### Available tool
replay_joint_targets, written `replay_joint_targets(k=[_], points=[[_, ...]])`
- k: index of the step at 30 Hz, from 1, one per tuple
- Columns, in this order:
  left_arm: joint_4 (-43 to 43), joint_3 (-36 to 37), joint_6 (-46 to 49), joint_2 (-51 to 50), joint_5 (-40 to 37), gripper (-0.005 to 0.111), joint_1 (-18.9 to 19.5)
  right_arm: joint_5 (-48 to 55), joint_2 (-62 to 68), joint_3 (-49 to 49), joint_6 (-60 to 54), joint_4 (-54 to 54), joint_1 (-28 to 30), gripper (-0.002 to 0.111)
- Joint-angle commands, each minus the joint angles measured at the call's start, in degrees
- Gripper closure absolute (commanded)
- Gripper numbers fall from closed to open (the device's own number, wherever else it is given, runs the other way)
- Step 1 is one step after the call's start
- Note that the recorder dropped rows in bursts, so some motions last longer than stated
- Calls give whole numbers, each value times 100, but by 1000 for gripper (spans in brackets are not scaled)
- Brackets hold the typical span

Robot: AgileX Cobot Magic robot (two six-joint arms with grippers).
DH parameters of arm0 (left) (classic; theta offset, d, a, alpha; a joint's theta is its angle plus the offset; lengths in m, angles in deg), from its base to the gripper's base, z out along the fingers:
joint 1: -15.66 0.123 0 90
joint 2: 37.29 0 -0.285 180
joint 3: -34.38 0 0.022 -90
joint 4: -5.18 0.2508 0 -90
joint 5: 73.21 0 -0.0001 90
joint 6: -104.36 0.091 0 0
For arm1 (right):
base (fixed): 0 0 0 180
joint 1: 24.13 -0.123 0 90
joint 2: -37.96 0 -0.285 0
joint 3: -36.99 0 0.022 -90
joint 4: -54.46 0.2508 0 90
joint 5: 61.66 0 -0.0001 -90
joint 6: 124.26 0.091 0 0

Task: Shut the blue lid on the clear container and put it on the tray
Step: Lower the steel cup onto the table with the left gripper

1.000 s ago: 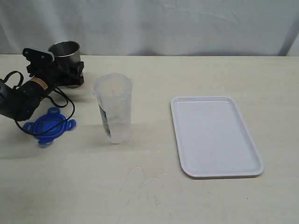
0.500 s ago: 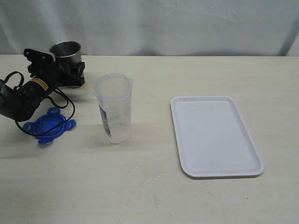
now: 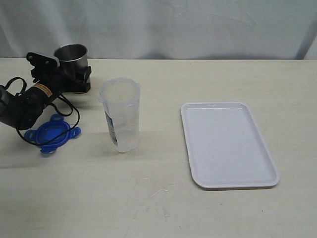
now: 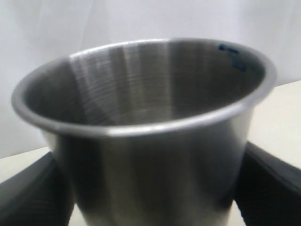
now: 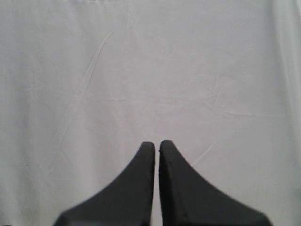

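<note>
while the left end effector (image 3: 73, 74) reaches in low over the far left corner of the desk (image 3: 158, 203), its two black fingers (image 4: 33, 197) stand wide apart on either side of the grey metal cup (image 3: 71, 53), pressed against the cup's walls, so it has hold of that cup and of nothing else. seen from the left wrist, the metal cup fills the picture, upright, its inside bare as far as the picture shows. the blue lid (image 3: 52, 133) lies flat on the desk near the left edge, on the near side of the arm, with a loop of black cable (image 3: 74, 116) hanging across it; no end effector touches it. the clear container (image 3: 120, 115) stands upright and open-topped to the right of the lid and well apart from it, its printed label strip turned toward the left front. the tray (image 3: 230, 148) lies flat on the right half of the desk, apart from the container, with nothing on it. the right end effector (image 5: 156, 148) does not show in the exterior view; its own wrist view shows its fingertips (image 5: 146, 155) pressed together, holding nothing, facing a creased white cloth (image 5: 150, 70).
</note>
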State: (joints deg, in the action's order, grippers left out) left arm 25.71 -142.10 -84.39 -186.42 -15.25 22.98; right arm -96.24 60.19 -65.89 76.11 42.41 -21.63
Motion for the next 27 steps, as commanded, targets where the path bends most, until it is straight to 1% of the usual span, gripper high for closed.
replay_joint_targets(k=[1,2,5,6,8,10,11,13,22,24,25,27], points=[[258,11,-42,-21,339,92,10,37,21,9,1,-41,1,104],[275,34,-42,-21,409,87,10,37,21,9,1,-41,1,104],[285,34,-42,-21,419,65,10,37,21,9,1,-41,1,104],[285,34,-42,-21,419,54,10,37,21,9,1,-41,1,104],[285,34,-42,-21,419,41,10,37,21,9,1,-41,1,104],[249,34,-42,-21,419,32,10,37,21,9,1,-41,1,104],[227,34,-42,-21,419,29,10,37,21,9,1,-41,1,104],[179,34,-42,-21,419,27,10,37,21,9,1,-41,1,104],[291,34,-55,-21,267,26,10,37,21,9,1,-41,1,104],[281,34,-55,-21,126,21,10,37,21,9,1,-41,1,104],[281,34,-55,-21,58,14,10,37,21,9,1,-41,1,104],[281,34,-55,-21,36,5,10,37,21,9,1,-41,1,104]])
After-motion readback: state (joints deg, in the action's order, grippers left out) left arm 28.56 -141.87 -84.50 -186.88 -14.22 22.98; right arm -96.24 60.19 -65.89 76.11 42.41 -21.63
